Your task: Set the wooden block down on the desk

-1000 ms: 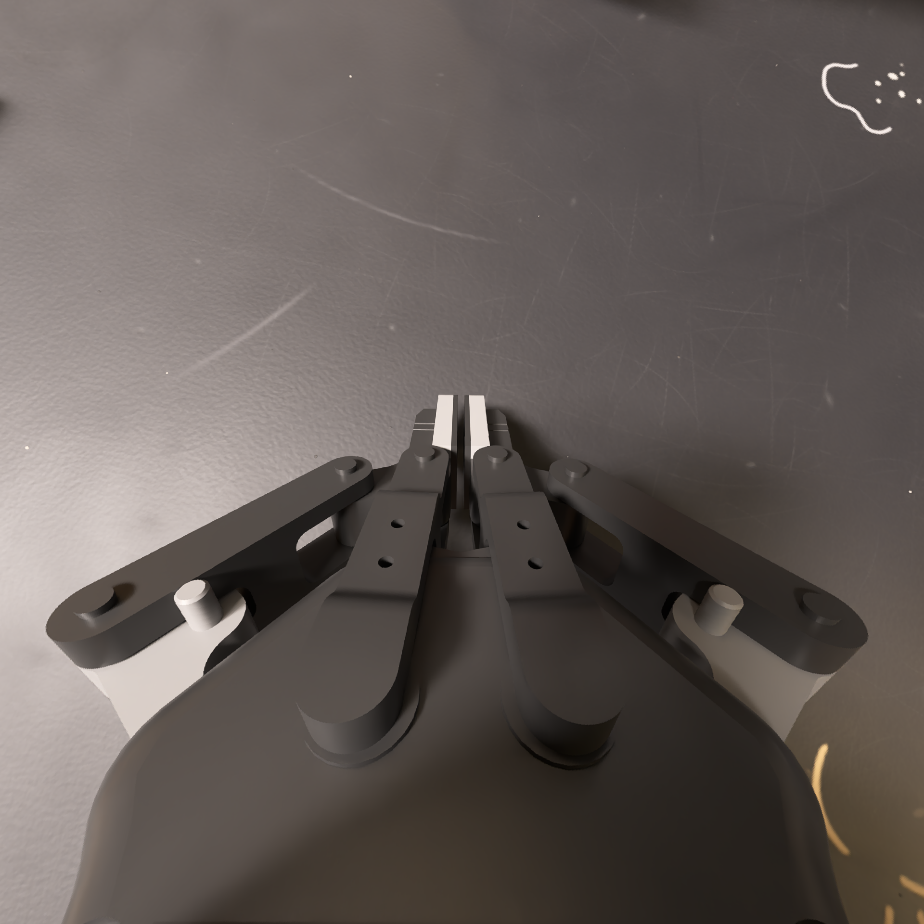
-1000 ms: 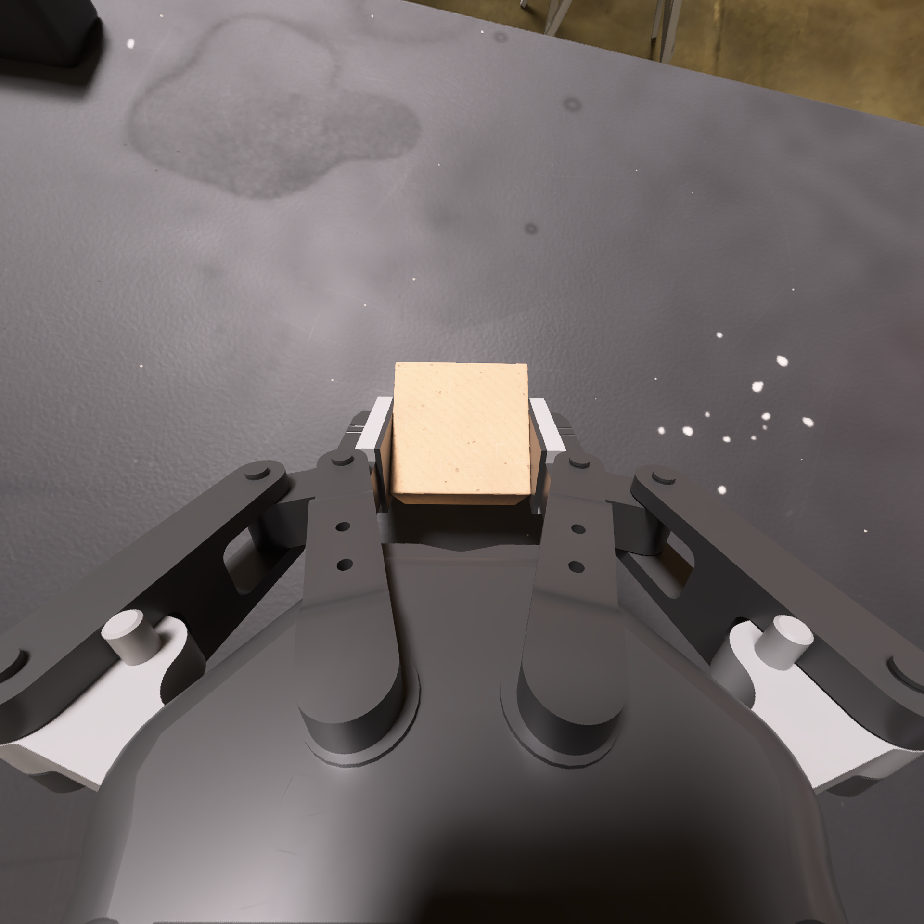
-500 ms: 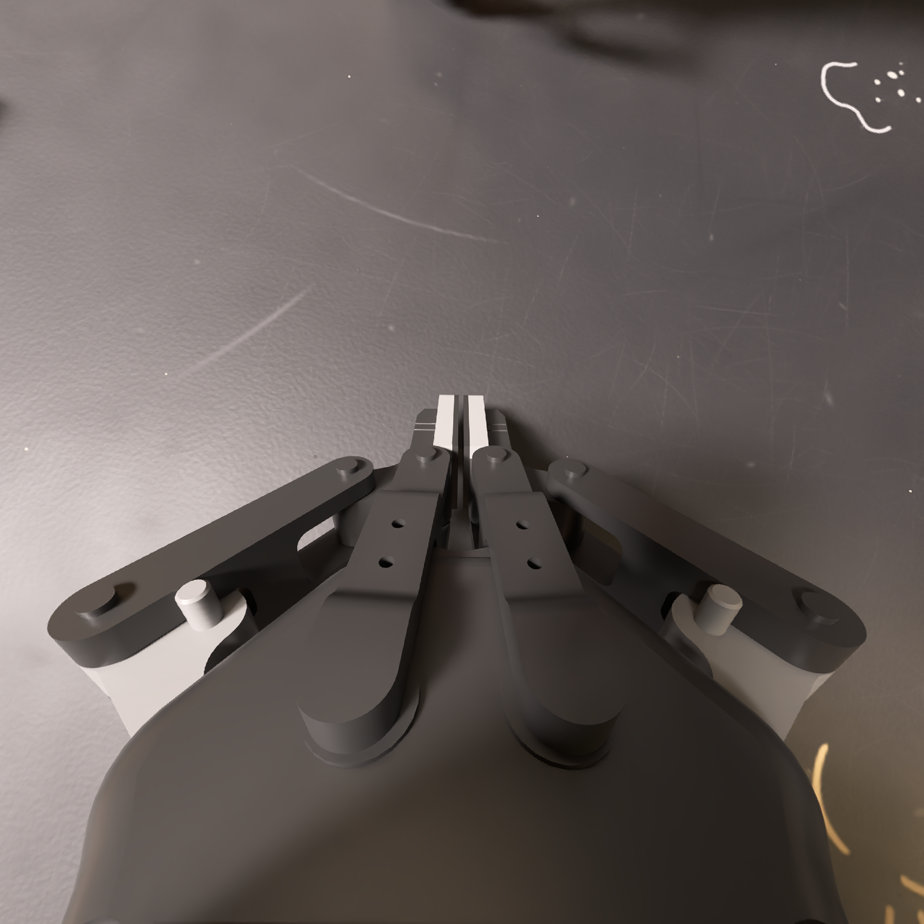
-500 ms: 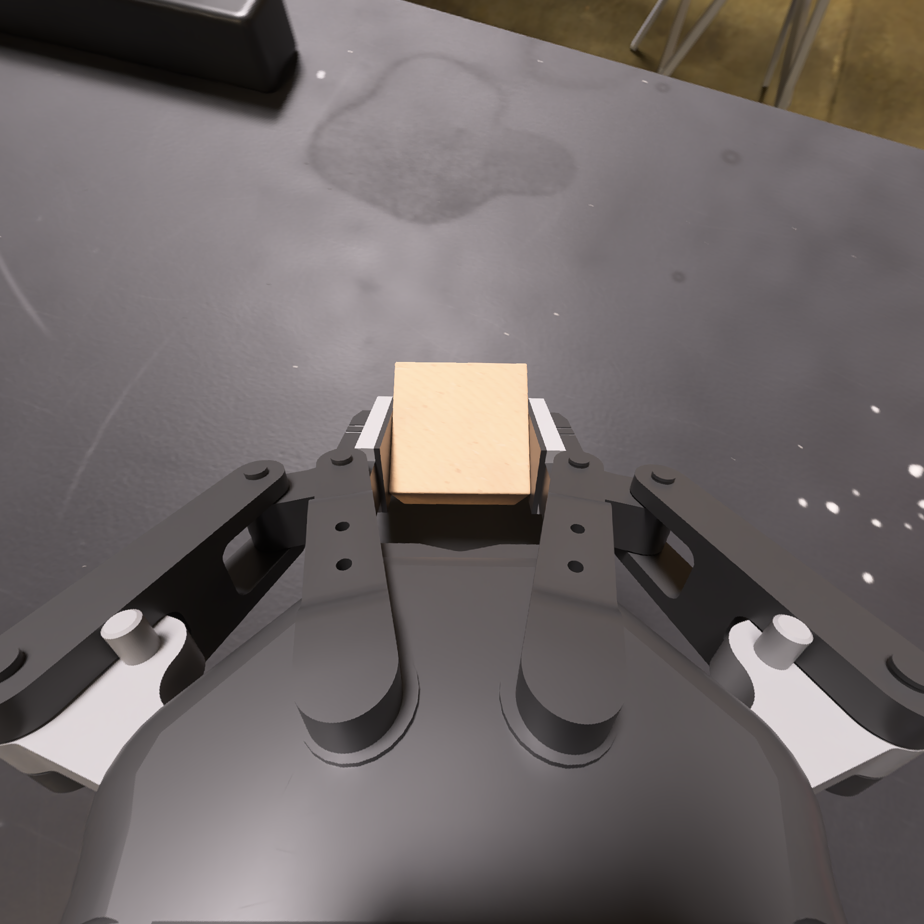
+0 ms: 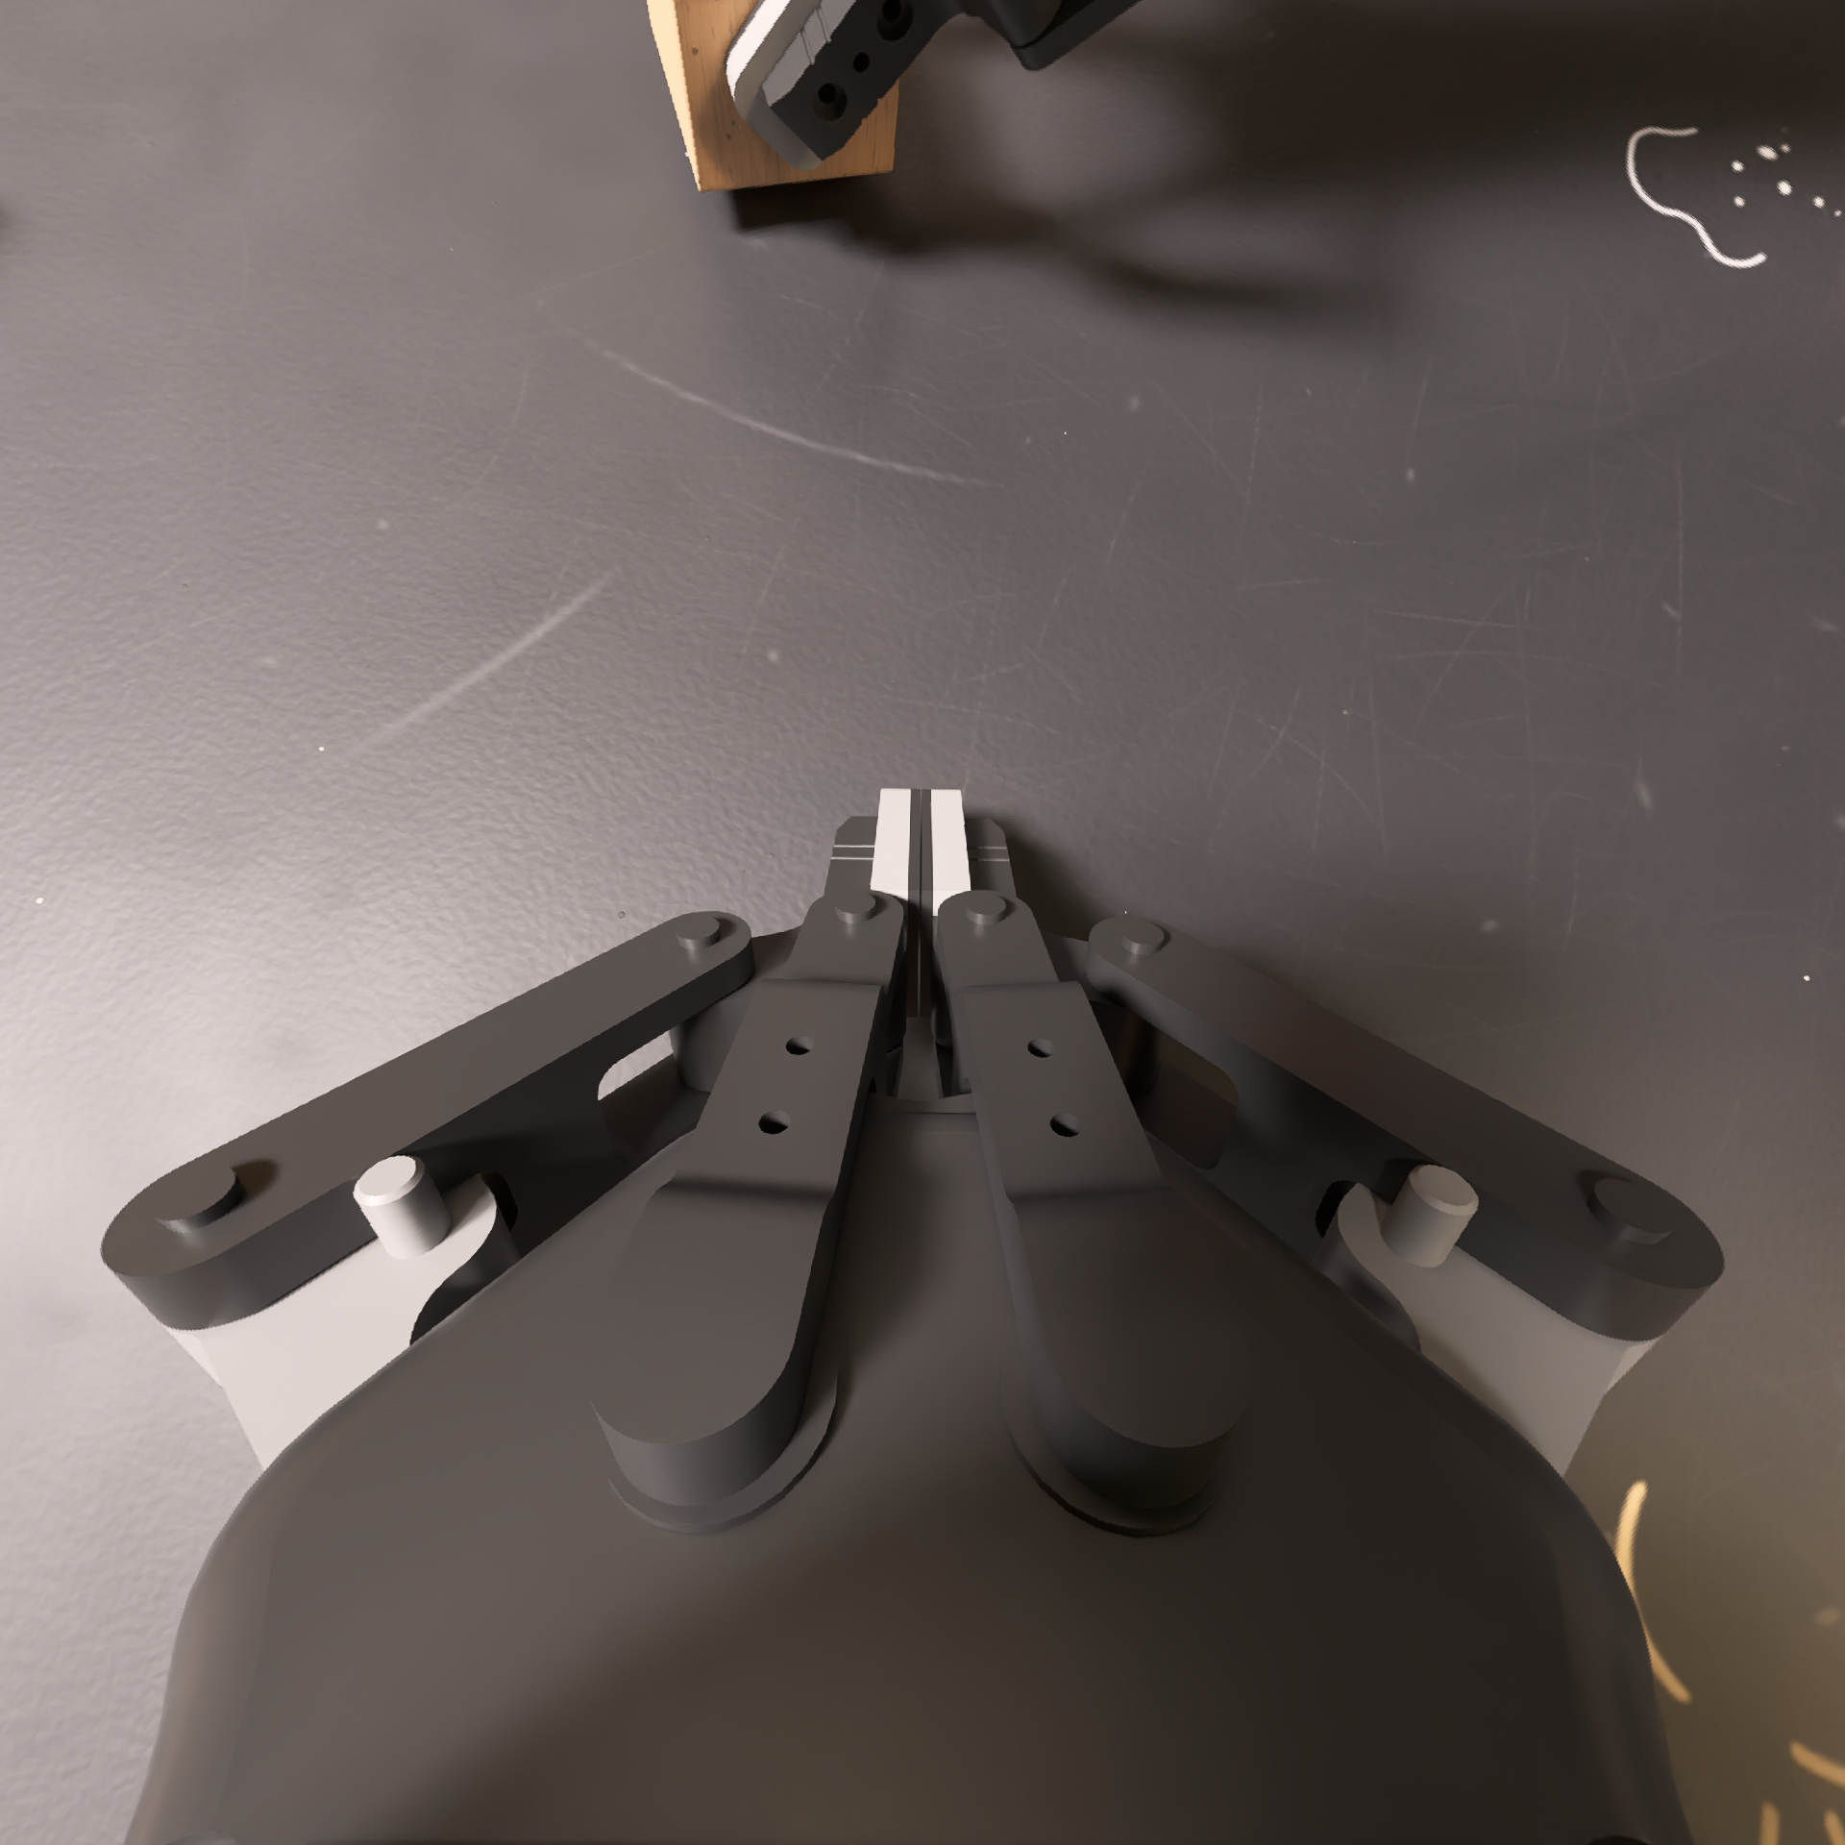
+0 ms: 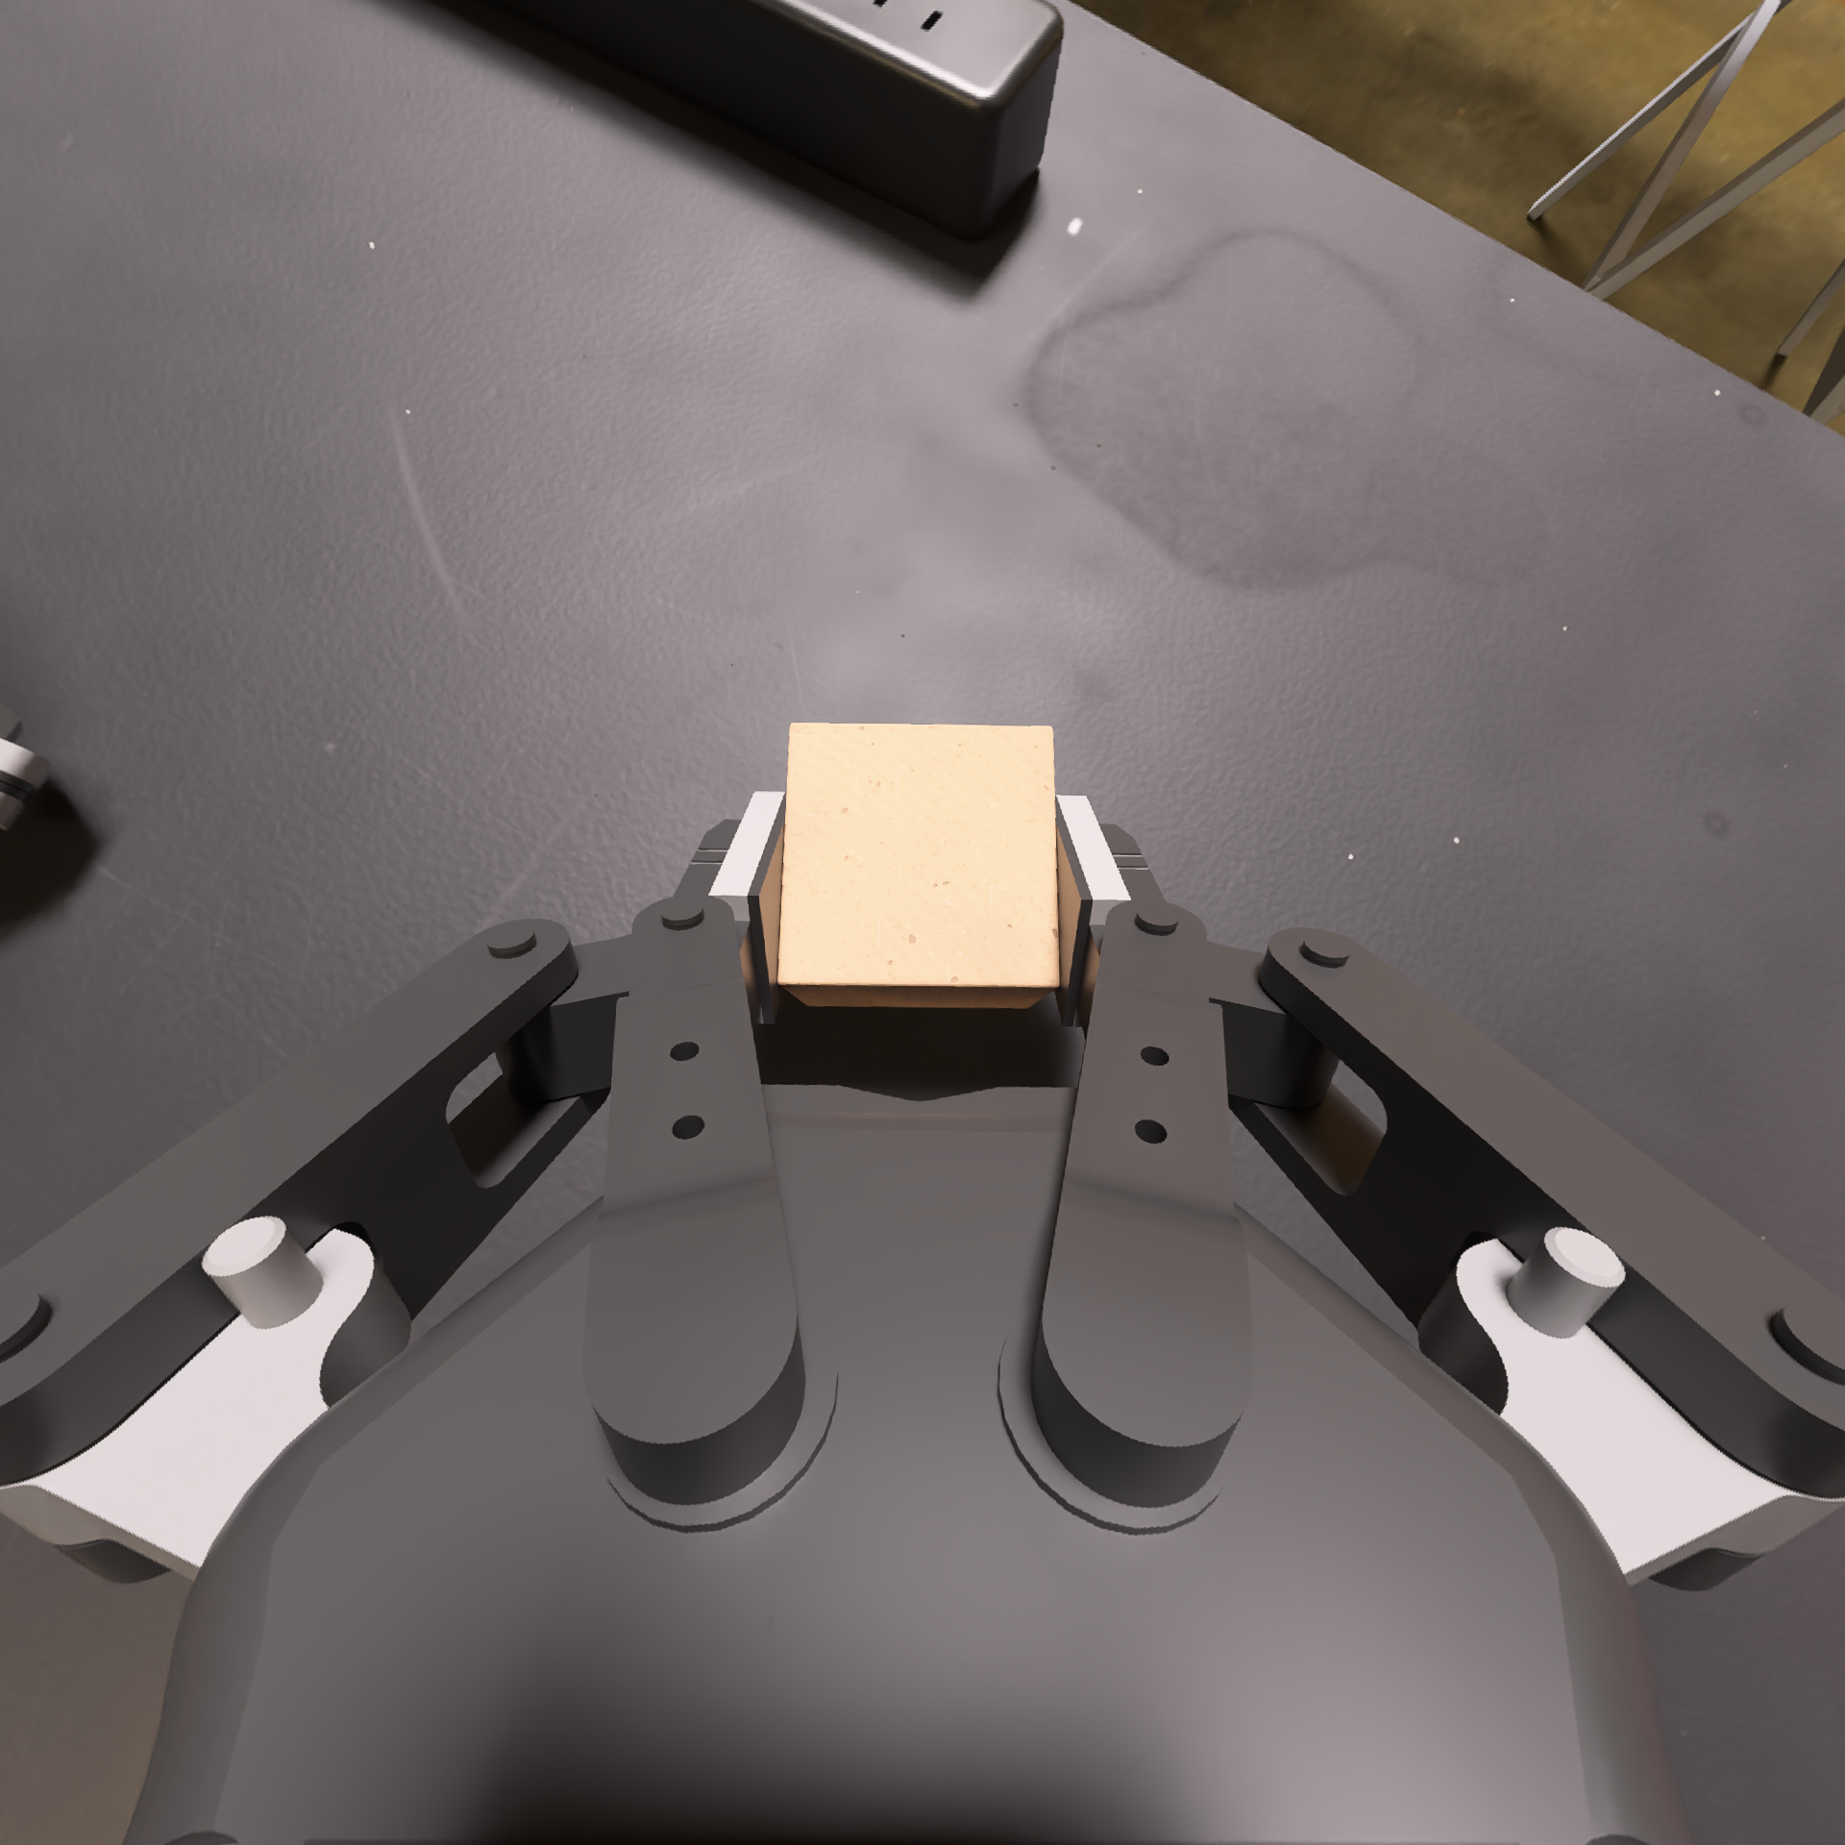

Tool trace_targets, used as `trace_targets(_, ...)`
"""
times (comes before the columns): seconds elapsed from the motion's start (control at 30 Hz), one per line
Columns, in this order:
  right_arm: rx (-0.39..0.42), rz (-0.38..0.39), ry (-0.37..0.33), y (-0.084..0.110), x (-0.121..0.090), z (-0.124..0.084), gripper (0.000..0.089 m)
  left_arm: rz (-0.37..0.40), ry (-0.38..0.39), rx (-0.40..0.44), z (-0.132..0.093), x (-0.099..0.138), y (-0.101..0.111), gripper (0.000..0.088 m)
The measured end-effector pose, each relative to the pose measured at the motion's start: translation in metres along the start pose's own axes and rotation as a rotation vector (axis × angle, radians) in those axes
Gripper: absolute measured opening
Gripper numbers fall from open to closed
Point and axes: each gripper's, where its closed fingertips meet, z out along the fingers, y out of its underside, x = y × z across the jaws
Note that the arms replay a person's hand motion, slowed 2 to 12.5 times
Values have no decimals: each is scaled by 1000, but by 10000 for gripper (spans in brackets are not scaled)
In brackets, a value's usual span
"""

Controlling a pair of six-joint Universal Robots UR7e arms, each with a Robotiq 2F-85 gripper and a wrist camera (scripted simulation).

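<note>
The right pincer (image 6: 917, 869) is pinching the wooden block (image 6: 919, 859) above the counter (image 6: 599, 599); the lowering step seems in hand, a gentle descent before release being called for. The left pincer (image 5: 920, 834) is pressed together, empty.

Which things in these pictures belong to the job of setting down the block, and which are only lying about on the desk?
Belong to the job:
- wooden block, clamped between the fingers
- right gripper, holding it
- desk, dark grey, where it must land

Only lying about:
- black power strip at the desk's far edge
- left gripper, shut and empty
- metal legs on the floor beyond the desk
</note>
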Motion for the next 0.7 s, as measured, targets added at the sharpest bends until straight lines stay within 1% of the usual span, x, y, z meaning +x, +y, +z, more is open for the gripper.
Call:
trace_targets(0.1, -21, -30, 10, 1, 2, 1, 424, 0, 0, 1, 0, 0, 0, 3)
trace_targets(0.23, -38, -24, 12, 1, 7, 0, 424, 0, -1, 1, 0, 0, 0, 3)
trace_targets(0.4, -38, 40, 44, 5, 24, -3, 424, -1, -1, 2, 0, 0, 0, 4)
trace_targets(0.7, -39, 159, 194, 24, 71, -16, 424, 1, -3, 2, 0, 0, 0, 15)
